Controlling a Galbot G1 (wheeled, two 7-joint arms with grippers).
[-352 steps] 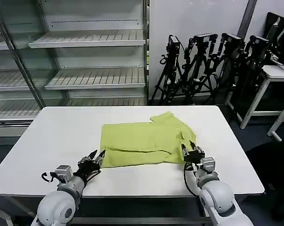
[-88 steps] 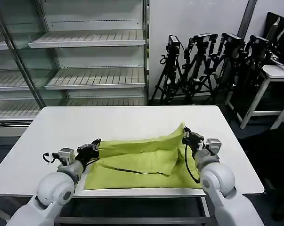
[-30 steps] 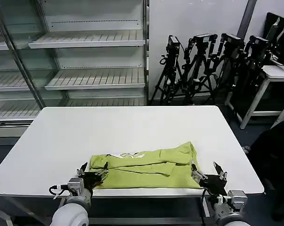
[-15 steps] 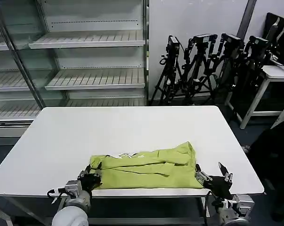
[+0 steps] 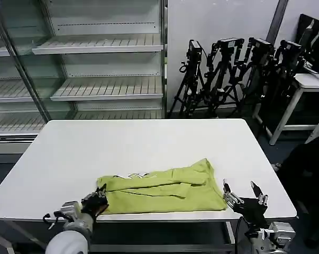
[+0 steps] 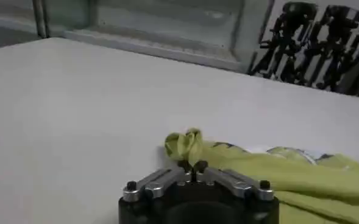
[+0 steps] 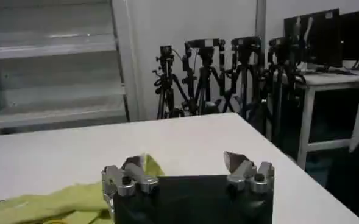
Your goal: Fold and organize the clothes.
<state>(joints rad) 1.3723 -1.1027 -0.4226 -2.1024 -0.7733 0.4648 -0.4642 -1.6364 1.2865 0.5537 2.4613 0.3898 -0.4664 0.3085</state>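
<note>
On the white table (image 5: 69,153), near its front edge, lay one lime T-shirt (image 5: 159,186), folded into a long rumpled band running left to right. A bit of dark and white print shows at the fabric's far edge, too small to read. No legible writing anywhere.

Left claw (image 5: 98,198) sat at the shirt's left end, low over the front edge. Left wrist view: fingertips pressed together, with a bunched knot of the shirt (image 6: 185,145) right at the tips, touching. Looked pinched on the fabric.

Right claw (image 5: 244,194) hung just off the shirt's right end, at the table's front right corner, fingers spread wide, nothing between them. Right wrist view: the shirt (image 7: 63,198) lay beside one finger (image 7: 127,176), the other finger over bare table.

Count: one shirt, two claws, one table. Behind: glass-door shelving unit (image 5: 96,69) with bare racks, a cluster of black tripods (image 5: 238,74) by the wall, a second white table (image 5: 310,82) at far right.
</note>
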